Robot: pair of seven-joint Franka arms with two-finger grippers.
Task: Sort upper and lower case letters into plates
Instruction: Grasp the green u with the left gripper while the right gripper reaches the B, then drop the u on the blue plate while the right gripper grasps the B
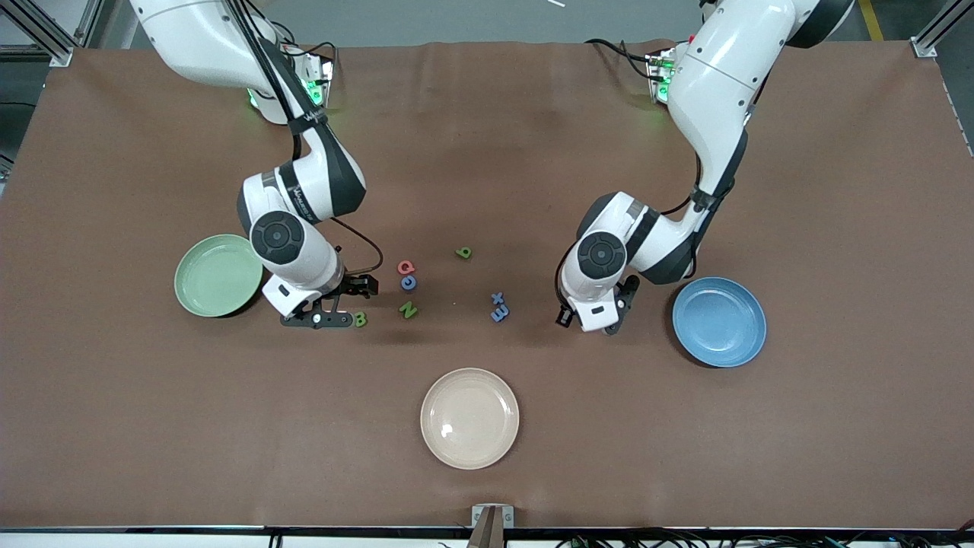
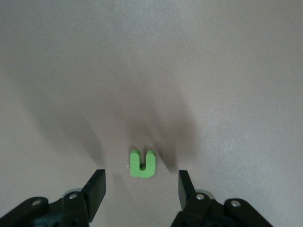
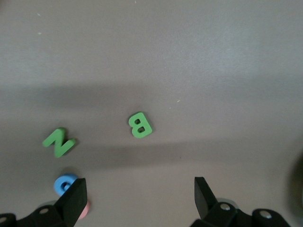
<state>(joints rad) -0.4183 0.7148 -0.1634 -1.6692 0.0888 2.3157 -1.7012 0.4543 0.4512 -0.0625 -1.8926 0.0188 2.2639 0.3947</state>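
Observation:
A green n [image 2: 142, 163] lies on the mat just ahead of my left gripper's [image 2: 142, 182] fingertips; the jaws stand apart with nothing between them. From the front, that gripper [image 1: 596, 313] hangs low beside the blue plate [image 1: 719, 321] and hides the n. My right gripper [image 1: 351, 303] is open and raised beside the mint green plate [image 1: 217, 275]. Before it [image 3: 139, 189] lie a green B [image 3: 140, 125], a green N [image 3: 58, 142] and a blue C [image 3: 64, 183]. Red Q [image 1: 406, 267], green d [image 1: 463, 253], blue x [image 1: 498, 297] and blue m [image 1: 499, 312] lie mid-table.
A cream-beige plate [image 1: 469, 418] sits nearer the front camera than the letters, mid-table. The brown mat [image 1: 487, 152] covers the whole table.

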